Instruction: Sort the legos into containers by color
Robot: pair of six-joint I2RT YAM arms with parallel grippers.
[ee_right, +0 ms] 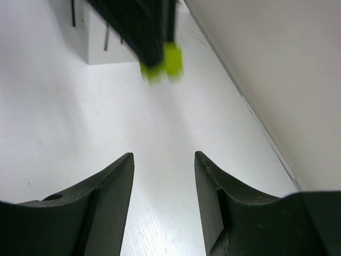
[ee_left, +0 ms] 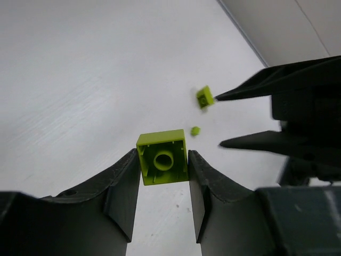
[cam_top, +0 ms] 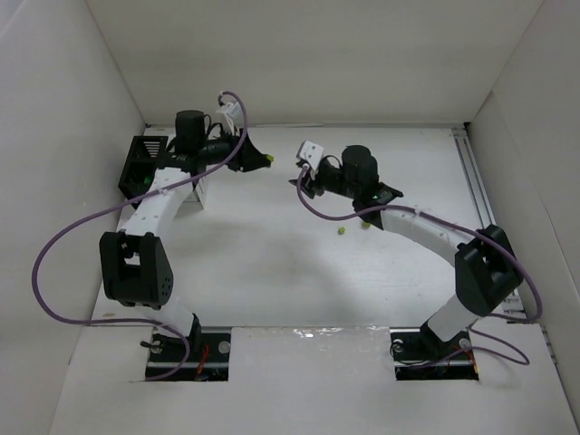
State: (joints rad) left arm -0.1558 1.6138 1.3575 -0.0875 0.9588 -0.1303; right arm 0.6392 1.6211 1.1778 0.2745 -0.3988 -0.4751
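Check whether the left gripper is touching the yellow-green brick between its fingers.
Touching. In the left wrist view the left gripper has both fingers pressed against opposite sides of the yellow-green brick, with no gap either side.

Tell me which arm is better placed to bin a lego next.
Left. The left hand grips a yellow-green brick, and the bins sit beside that arm. The right hand is open, empty and farther from them.
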